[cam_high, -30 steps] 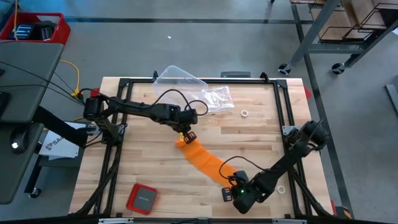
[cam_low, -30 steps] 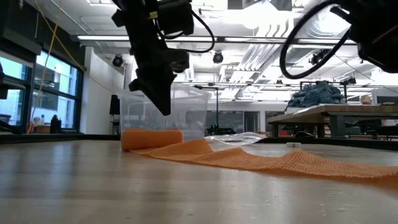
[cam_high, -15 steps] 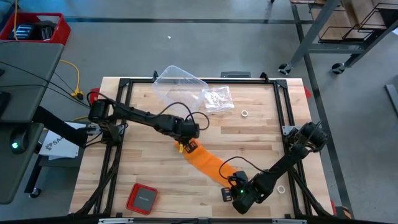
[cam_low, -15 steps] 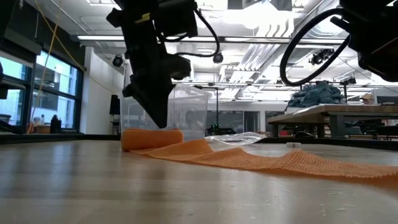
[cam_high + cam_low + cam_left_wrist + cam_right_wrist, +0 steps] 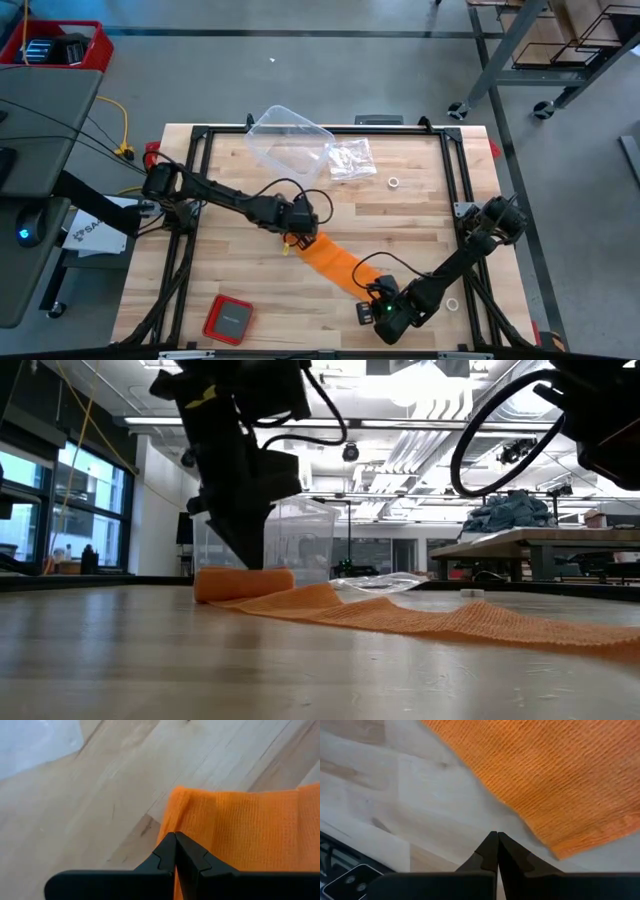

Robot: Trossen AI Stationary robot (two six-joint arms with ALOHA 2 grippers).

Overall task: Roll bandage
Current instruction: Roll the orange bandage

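Observation:
The orange bandage (image 5: 335,260) lies on the wooden table as a flat band running diagonally. Its far-left end is wound into a short roll (image 5: 245,582) that rests on the wood. My left gripper (image 5: 298,238) is shut and comes down onto that roll; its tips (image 5: 175,839) stand over the roll's outer edge. My right gripper (image 5: 376,300) is shut near the table's front. Its tips (image 5: 496,836) stand over bare wood just beside the band's free end (image 5: 560,847), apart from the fabric. My left gripper meets the top of the bandage's rolled end (image 5: 250,570) with its shut fingertips, close to the roll's outer edge (image 5: 172,815). The fingers slant steeply down from above. The roll lies on the table under them, and the band trails flat behind it.
A clear plastic container (image 5: 290,135) and a crinkled clear bag (image 5: 350,158) lie at the far side, with a small white ring (image 5: 394,183) nearby. A red square case (image 5: 228,318) sits at the near left. Black frame rails (image 5: 200,200) border the tabletop.
My left gripper, still shut, has gone toward the table's near edge and down, from above the roll's far side onto the roll's top. The bandage and my right gripper have stayed where they were.

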